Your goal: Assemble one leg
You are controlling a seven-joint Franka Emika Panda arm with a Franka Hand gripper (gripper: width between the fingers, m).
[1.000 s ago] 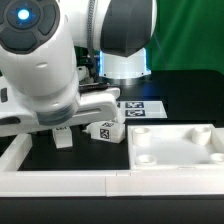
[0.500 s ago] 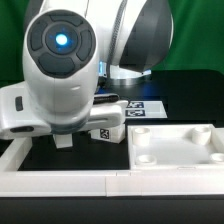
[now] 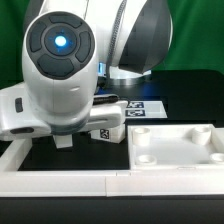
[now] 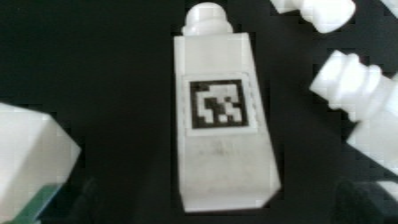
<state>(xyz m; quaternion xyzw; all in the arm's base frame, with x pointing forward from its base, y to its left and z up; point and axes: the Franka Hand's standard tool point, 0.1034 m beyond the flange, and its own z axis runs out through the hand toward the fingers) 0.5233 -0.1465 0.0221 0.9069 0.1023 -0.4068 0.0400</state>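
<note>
Okay, so the leg (image 4: pixel 217 105) lies flat on the black table (image 4: pixel 107 60). It's a long white bar with a rounded nub on one end and a square black-and-white tag stuck mid-face. A ribbed white part (image 4: pixel 356 85) sits near it, not touching. The arm (image 3: pixel 60 60) fills the upper left of the exterior view and the gripper shows under it, its fingers open.
</note>
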